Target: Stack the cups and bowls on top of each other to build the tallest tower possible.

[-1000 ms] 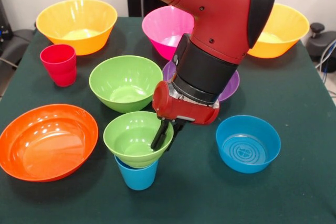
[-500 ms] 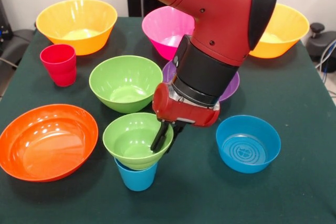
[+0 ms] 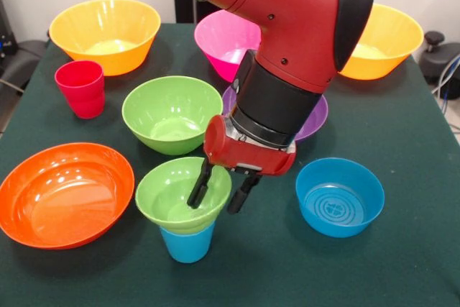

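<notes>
Eight bowls and two cups: we count them all on the dark green table [image 3: 402,264].
Tower so far: the small green bowl [image 3: 172,195] sits on the mouth of the sky-blue cup [image 3: 187,244], near the front edge; the bowl looks slightly tilted.
Gripper: the gripper [image 3: 219,195] hangs at the small green bowl's right rim with its two black fingers spread apart. One finger [image 3: 198,186] reaches down inside the bowl, the other is outside the rim.
Contact: we cannot tell for sure whether either finger touches the rim; nothing is clamped between them as far as we see.
Arm: the red and black arm [image 3: 287,41] comes down from above and hides part of the pink and purple bowls.
Lime green bowl: the medium lime green bowl [image 3: 171,113] stands just behind the stack, upright.
Orange bowl: the wide orange bowl [image 3: 65,193] is to the stack's left, near it.
Blue bowl: the small blue bowl [image 3: 339,198] is to the right, apart from the gripper.
Red cup: the red cup [image 3: 80,88] is upright at the left, in front of one yellow-orange bowl [image 3: 105,34].
Back row: the pink bowl [image 3: 226,41] is in the middle, the second yellow-orange bowl [image 3: 388,37] at the right.
Purple bowl: the purple bowl [image 3: 315,118] shows only as slivers behind the arm.
</notes>
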